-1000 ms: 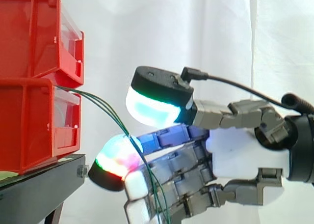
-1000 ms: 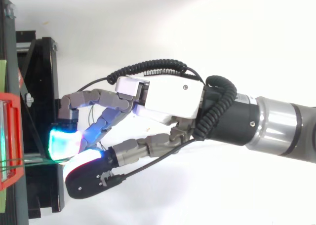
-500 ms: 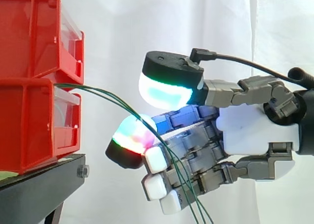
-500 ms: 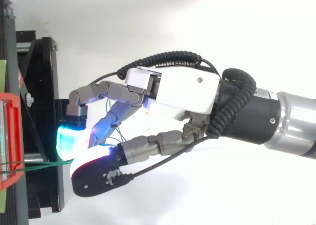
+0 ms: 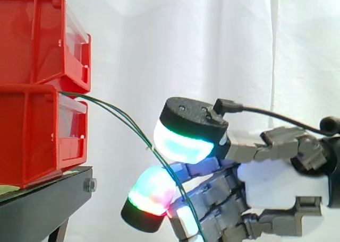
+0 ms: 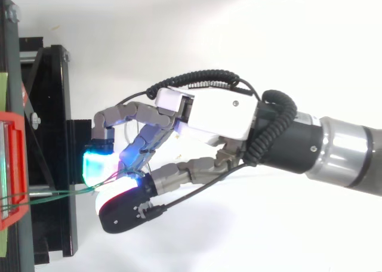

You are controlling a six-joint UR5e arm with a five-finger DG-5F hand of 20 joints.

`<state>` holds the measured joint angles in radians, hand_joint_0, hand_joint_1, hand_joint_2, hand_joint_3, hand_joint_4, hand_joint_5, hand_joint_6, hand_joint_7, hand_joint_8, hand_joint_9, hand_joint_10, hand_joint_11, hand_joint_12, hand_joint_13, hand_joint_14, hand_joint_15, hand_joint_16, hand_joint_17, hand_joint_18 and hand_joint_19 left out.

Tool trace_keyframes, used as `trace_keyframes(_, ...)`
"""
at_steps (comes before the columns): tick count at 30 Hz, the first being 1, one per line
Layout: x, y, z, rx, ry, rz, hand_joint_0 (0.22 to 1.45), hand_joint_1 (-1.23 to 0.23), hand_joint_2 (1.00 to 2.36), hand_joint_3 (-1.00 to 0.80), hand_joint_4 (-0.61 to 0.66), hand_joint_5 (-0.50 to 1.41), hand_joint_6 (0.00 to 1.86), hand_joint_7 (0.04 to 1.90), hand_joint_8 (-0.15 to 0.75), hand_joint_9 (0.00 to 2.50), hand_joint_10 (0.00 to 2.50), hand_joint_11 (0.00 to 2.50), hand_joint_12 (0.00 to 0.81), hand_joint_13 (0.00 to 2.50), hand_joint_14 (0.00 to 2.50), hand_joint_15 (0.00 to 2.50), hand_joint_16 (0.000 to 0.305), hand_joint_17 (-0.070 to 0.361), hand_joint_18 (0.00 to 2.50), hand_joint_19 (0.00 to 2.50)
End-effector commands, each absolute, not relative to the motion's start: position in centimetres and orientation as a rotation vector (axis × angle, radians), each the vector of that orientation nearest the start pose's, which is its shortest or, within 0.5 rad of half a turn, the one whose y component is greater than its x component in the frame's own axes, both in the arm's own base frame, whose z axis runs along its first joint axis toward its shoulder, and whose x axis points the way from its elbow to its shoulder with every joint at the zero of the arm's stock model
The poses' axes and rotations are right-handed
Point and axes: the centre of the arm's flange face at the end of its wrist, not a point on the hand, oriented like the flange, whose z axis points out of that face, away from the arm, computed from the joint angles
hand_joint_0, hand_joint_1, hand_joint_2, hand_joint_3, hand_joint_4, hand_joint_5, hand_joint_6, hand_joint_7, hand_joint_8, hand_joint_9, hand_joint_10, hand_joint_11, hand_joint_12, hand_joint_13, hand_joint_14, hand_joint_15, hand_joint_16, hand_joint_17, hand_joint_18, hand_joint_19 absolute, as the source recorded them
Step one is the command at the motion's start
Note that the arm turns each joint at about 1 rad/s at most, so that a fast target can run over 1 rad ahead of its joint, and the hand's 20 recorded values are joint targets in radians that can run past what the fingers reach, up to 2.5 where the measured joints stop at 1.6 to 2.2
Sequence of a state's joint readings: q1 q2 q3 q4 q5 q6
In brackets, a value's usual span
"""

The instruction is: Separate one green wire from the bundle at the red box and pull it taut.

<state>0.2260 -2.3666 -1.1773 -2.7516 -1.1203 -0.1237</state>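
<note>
Two stacked red boxes (image 5: pixel 37 88) sit on the black stand (image 5: pixel 42 199) at the left. Thin green wires (image 5: pixel 119 114) leave the gap between the boxes and arc down to the right. They run between the glowing thumb pad (image 5: pixel 188 141) and a glowing fingertip (image 5: pixel 151 197) of my hand (image 5: pixel 276 183), then drop past the curled fingers. From above, the green wires (image 6: pixel 57 193) stretch from the red box (image 6: pixel 12 170) to the pinched pads of the hand (image 6: pixel 215 108). The hand is to the right of the boxes and lower, its fingers curled on the wires.
A white curtain hangs behind everything. The black stand (image 6: pixel 54 135) reaches out to just left of the fingertips in the top view. The arm enters from the right edge.
The hand has moved down and to the right, away from the boxes, with the wires between its pads. The wires now span a longer stretch from the box.
</note>
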Motion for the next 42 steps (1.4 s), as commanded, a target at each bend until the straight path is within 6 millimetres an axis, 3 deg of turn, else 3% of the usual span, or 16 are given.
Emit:
trace_keyframes(1, 78.3, -0.1, 20.0, 1.199, 1.048, 0.997, 0.55, -0.67, 1.00, -0.47, 0.21, -0.14, 0.60, 1.29, 0.345, 1.12, 0.02, 1.02, 0.395, 1.23, 0.02, 0.88, 0.059, 0.134, 0.87, 0.44)
trace_keyframes(7, 78.7, 0.1, 21.0, 1.197, 1.056, 1.003, 0.58, -0.66, 1.01, -0.43, 0.21, -0.14, 0.62, 1.28, 0.342, 1.20, 0.02, 1.26, 0.395, 1.31, 0.02, 1.05, 0.058, 0.131, 0.88, 0.46)
trace_keyframes(25, 77.8, -0.6, 25.1, 1.210, 1.120, 0.981, 0.60, -0.71, 1.02, -0.19, 0.18, -0.20, 0.85, 1.14, 0.325, 1.20, 0.01, 1.38, 0.402, 1.31, 0.02, 1.09, 0.059, 0.132, 0.90, 0.47)
trace_keyframes(30, 77.2, -0.9, 26.1, 1.220, 1.140, 0.962, 0.64, -0.82, 1.02, -0.28, 0.19, -0.21, 0.88, 1.11, 0.331, 1.18, 0.01, 1.40, 0.396, 1.29, 0.03, 1.08, 0.058, 0.131, 0.91, 0.46)
trace_keyframes(33, 76.8, -0.9, 27.2, 1.223, 1.145, 0.958, 0.66, -0.83, 1.01, -0.42, 0.19, -0.20, 0.88, 1.10, 0.335, 1.18, 0.01, 1.40, 0.396, 1.27, 0.03, 1.06, 0.058, 0.131, 0.91, 0.45)
trace_keyframes(37, 76.4, -0.9, 27.5, 1.230, 1.160, 0.946, 0.66, -0.82, 1.00, -0.50, 0.20, -0.19, 0.88, 1.11, 0.343, 1.21, 0.01, 1.41, 0.399, 1.27, 0.03, 1.05, 0.057, 0.129, 0.91, 0.46)
trace_keyframes(42, 76.2, -1.0, 27.5, 1.238, 1.173, 0.940, 0.57, -0.73, 1.00, -0.50, 0.23, -0.19, 0.88, 1.09, 0.352, 1.23, 0.01, 1.41, 0.406, 1.27, 0.02, 1.02, 0.058, 0.132, 0.92, 0.45)
